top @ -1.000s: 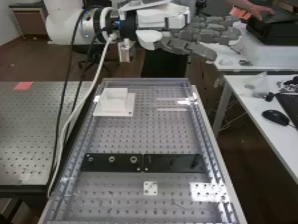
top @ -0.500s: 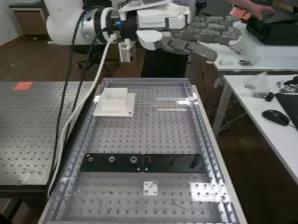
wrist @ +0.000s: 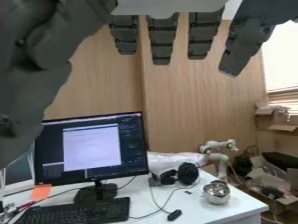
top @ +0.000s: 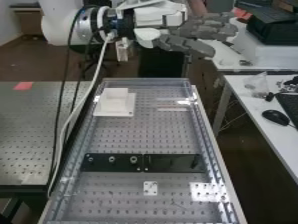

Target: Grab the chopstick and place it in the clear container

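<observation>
In the high view the hand [top: 198,31] is held beyond the far end of the bench, above its surface, with fingers extended and nothing in them. From the wrist, the hand [wrist: 163,40] also has straight, spread fingers. Two thin pale strips lie crosswise at the bench's far right; the nearer strip [top: 171,109] may be the chopstick, though I cannot tell for certain. A pale square box [top: 115,100] stands on a white base at the far left of the bench; whether it is the clear container cannot be told.
Black plates [top: 112,162] with fittings cross the middle of the perforated bench [top: 143,135]. A small white plate [top: 150,188] is nearer. A cable [top: 78,107] runs down the left side. A desk [top: 253,110] with a mouse [top: 275,117] stands right; the wrist view shows a monitor [wrist: 93,147].
The arm and hand have shifted slightly to the left in the high view. The things on the bench have stayed where they were.
</observation>
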You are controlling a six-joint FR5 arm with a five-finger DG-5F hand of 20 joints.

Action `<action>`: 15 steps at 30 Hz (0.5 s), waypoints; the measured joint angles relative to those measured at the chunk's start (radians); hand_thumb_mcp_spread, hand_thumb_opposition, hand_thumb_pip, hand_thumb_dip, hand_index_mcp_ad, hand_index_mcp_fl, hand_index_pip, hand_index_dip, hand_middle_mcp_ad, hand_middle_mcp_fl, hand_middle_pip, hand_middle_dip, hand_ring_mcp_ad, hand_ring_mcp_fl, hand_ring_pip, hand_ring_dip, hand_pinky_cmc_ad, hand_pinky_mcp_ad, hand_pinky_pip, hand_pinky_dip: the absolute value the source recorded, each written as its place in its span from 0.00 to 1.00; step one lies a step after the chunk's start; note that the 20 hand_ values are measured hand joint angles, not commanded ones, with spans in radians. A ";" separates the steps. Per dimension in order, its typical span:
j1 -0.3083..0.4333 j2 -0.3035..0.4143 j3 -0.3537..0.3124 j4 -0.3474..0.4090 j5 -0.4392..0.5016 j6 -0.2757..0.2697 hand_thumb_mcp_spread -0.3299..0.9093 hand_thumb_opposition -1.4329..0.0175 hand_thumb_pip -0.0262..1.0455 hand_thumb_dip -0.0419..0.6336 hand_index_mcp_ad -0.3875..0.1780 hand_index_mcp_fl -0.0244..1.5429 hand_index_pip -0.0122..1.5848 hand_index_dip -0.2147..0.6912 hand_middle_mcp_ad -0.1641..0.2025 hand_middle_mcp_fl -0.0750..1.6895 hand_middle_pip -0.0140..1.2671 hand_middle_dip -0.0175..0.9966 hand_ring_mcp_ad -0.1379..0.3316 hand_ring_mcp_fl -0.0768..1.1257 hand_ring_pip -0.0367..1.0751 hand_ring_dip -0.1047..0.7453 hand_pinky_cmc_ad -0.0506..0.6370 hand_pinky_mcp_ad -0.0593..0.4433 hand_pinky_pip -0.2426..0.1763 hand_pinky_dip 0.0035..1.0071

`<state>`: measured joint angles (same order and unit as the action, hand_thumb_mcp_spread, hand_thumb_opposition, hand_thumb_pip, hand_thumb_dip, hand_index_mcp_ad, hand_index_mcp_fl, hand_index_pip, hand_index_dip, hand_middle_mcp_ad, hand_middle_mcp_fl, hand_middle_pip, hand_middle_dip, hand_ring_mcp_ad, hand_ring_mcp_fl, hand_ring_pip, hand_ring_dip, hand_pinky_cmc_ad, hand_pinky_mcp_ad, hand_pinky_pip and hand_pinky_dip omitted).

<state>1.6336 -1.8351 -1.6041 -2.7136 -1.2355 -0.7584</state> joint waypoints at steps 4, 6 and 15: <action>-0.001 0.016 -0.019 0.004 -0.006 -0.007 0.30 0.45 0.53 0.03 0.55 0.04 0.04 0.18 0.65 0.05 0.12 0.09 0.68 0.07 0.10 0.06 0.70 0.73 0.21 0.32; 0.000 0.024 -0.030 0.007 -0.011 -0.007 0.30 0.45 0.53 0.03 0.54 0.04 0.04 0.18 0.65 0.05 0.12 0.09 0.67 0.07 0.10 0.06 0.70 0.73 0.21 0.32; 0.015 0.045 -0.054 -0.035 -0.020 0.008 0.30 0.45 0.53 0.03 0.55 0.04 0.04 0.18 0.65 0.05 0.11 0.09 0.67 0.06 0.10 0.06 0.70 0.73 0.21 0.32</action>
<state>1.6483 -1.7902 -1.6582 -2.7485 -1.2554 -0.7508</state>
